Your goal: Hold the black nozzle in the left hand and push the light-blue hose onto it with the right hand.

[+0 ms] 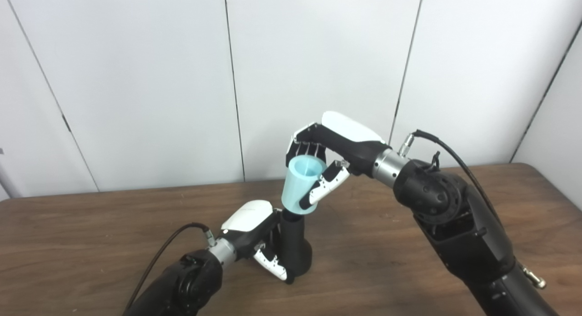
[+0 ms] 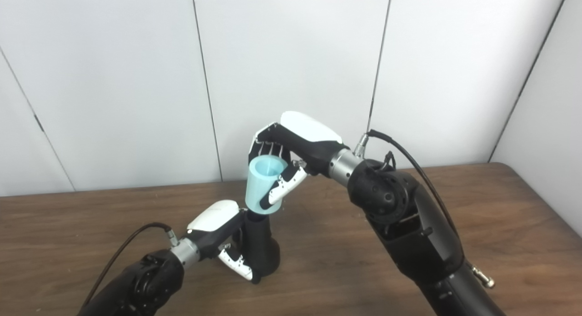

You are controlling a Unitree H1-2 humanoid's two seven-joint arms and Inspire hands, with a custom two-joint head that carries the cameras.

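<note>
The light-blue hose [image 1: 302, 185], seemingly a stiff, light sleeve, sits atop the black nozzle [image 1: 295, 250], right hand [image 1: 325, 154] clasping its sides, left hand [image 1: 254, 238] wrapping the nozzle.

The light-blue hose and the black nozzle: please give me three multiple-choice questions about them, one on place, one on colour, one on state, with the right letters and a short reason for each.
1. Where is the light-blue hose relative to the black nozzle?
A. at the nozzle's upper end
B. flat on the table, beside it
C. below it

2. What colour is the table?
A. white
B. dark brown wood
C. green

3. What is the state of the left hand?
A. open, resting apart
B. shut on the nozzle
C. shut on the hose

Answers:
1 A: the hose's lower end meets the top of the upright nozzle.
2 B: the wood grain is brown.
3 B: its fingers wrap the nozzle, while the right hand holds the hose.
</note>
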